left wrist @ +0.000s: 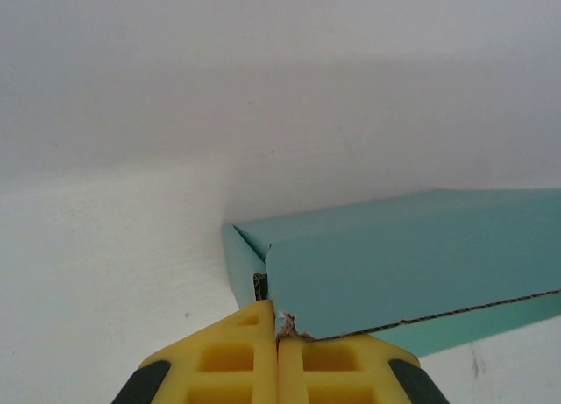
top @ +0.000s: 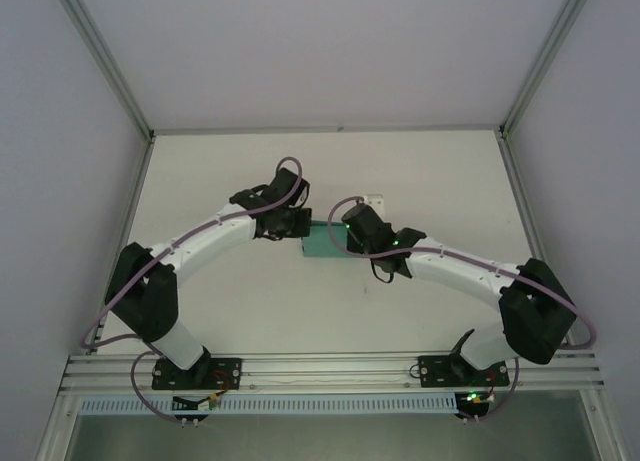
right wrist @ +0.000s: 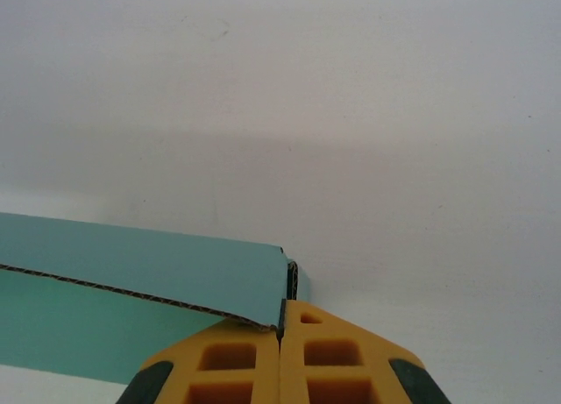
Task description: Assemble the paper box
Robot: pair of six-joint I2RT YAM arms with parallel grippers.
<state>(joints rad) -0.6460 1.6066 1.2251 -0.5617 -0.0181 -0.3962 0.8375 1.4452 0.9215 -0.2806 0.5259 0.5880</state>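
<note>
**Teal box held end to end between the two arms**

From where I stand the white table [top: 420, 171] is the big thing. Both arms bend inward over its middle, the left arm [top: 200, 243] from one side and the right arm [top: 465, 269] from the other. Between their wrists hangs the paper box [top: 322, 246], held up clear of the tabletop, its long axis running side to side from one arm to the other. Neither arm is nearer; each is at its own end.

The left gripper [left wrist: 278, 323] has its yellow fingers pressed together with no gap. The ragged corner of the box's top panel runs into the seam between them, so I take it to be pinching card there. The box stretches away to that gripper's right.

The right gripper [right wrist: 282, 321] is the mirror case: its fingers are closed on the corrugated edge at the opposite corner, and the box reaches off to its left (how deep the card sits between the fingers I can't make out).

My reading is that any coming fold or tuck has to work along that side-to-side line, and pulling the ends apart would risk tearing the card.
</note>
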